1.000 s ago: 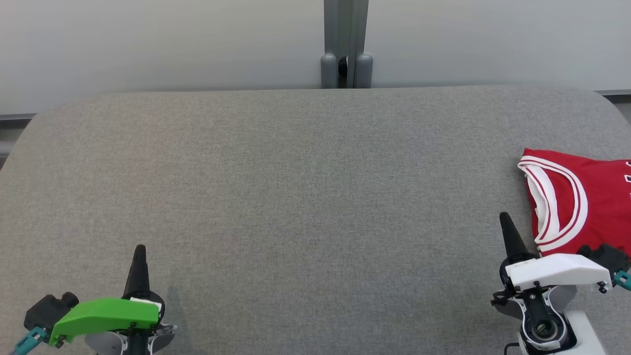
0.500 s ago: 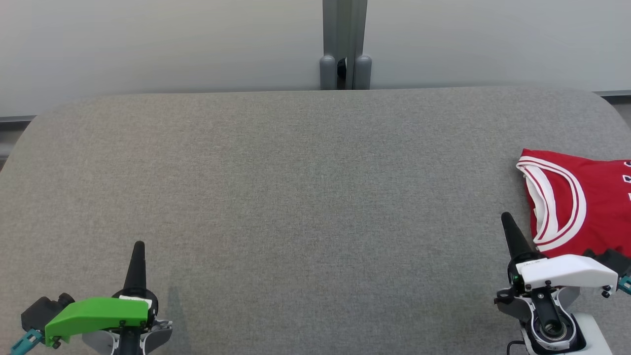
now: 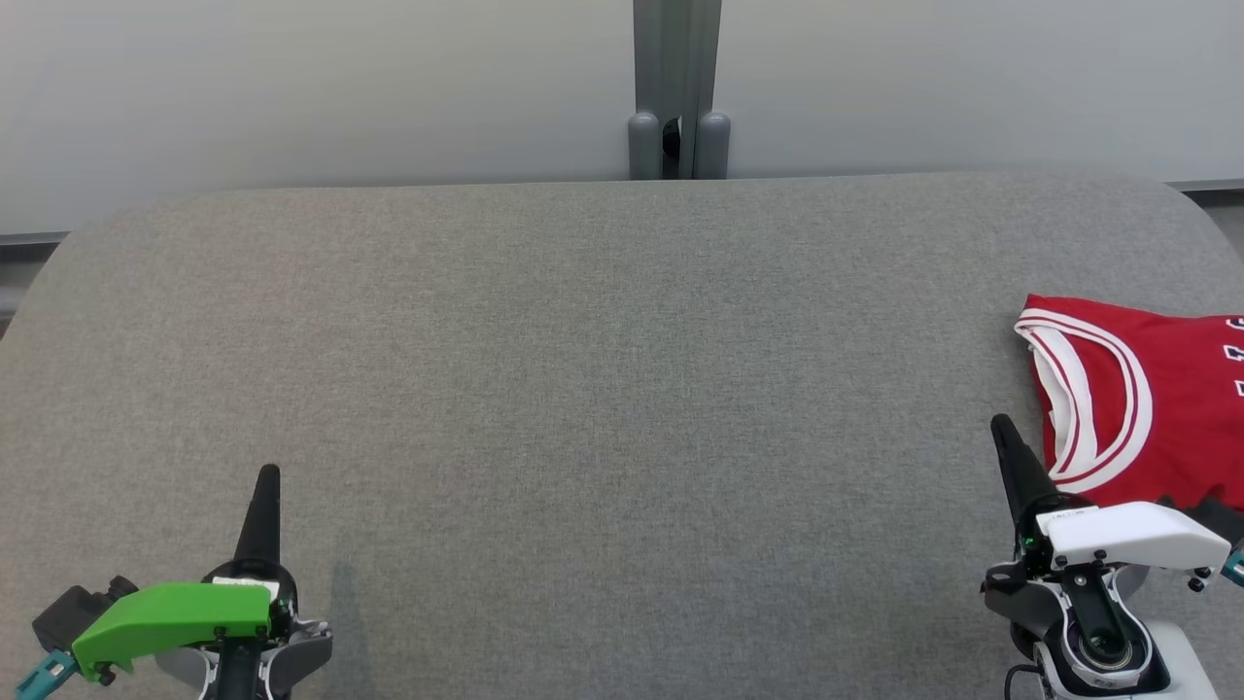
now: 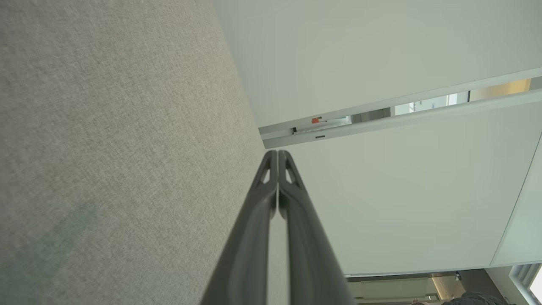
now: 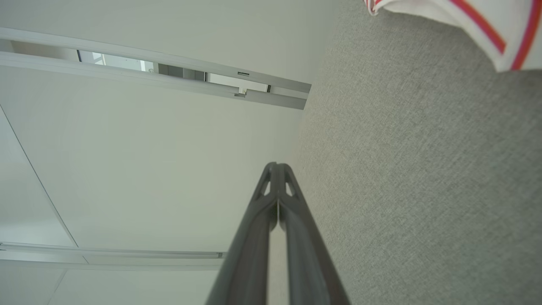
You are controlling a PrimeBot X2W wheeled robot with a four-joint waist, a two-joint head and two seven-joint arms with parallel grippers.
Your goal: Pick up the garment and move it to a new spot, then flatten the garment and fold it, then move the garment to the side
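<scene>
At the lower left of the head view, the left gripper (image 3: 267, 478) is clenched tight on nothing, above the grey table (image 3: 622, 369). At the lower right, the right gripper (image 3: 1000, 430) is likewise clenched and empty. Just beside it, the red, white-trimmed garment (image 3: 1166, 408) lies flat at the frame's right edge.

Office-like room, pale partition panels (image 3: 292, 87), grey padded table (image 3: 583, 389)
</scene>
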